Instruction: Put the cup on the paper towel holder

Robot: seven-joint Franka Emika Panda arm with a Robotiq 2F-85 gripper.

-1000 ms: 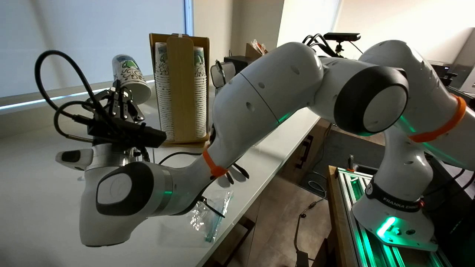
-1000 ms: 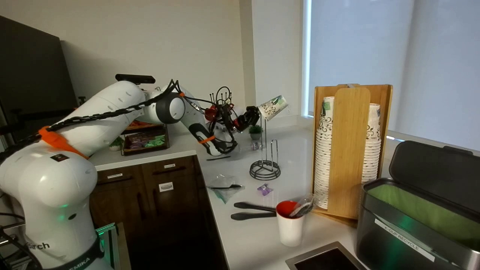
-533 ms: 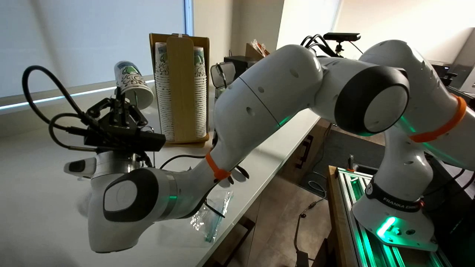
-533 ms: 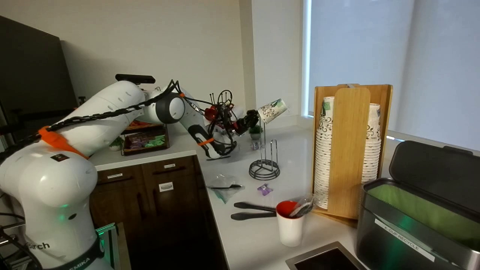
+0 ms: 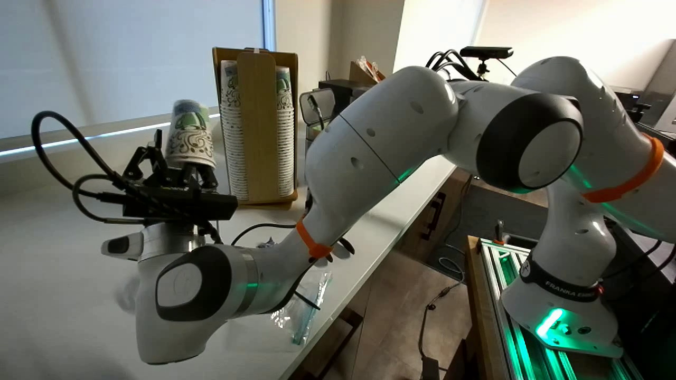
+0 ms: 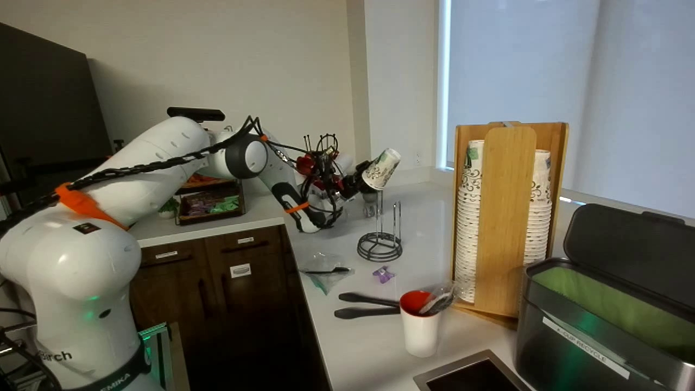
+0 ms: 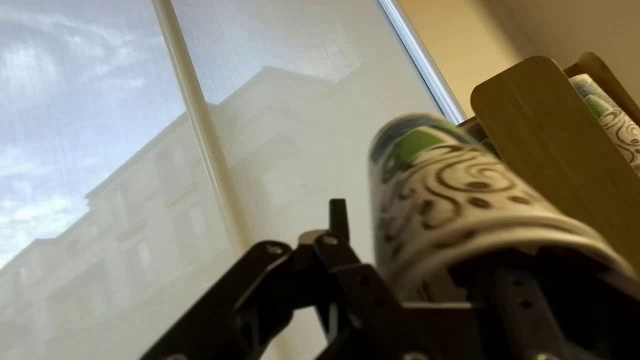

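Plainly, the two-finger gripper (image 5: 170, 156) is spread, one finger clear of the printed paper cup (image 6: 382, 169), the other reaching into its mouth. Tilted and mouth down, the cup is at the upper end of the wire paper towel holder (image 6: 380, 233); whether the rod enters it, I cannot tell.

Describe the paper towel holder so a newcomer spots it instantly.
In an exterior view, find the tall wooden cup dispenser on the counter. Left of it in the picture, beyond the small purple item, stands the paper towel holder. Unlike its neighbours, it's all metal wire: thin uprights on a round coiled base.
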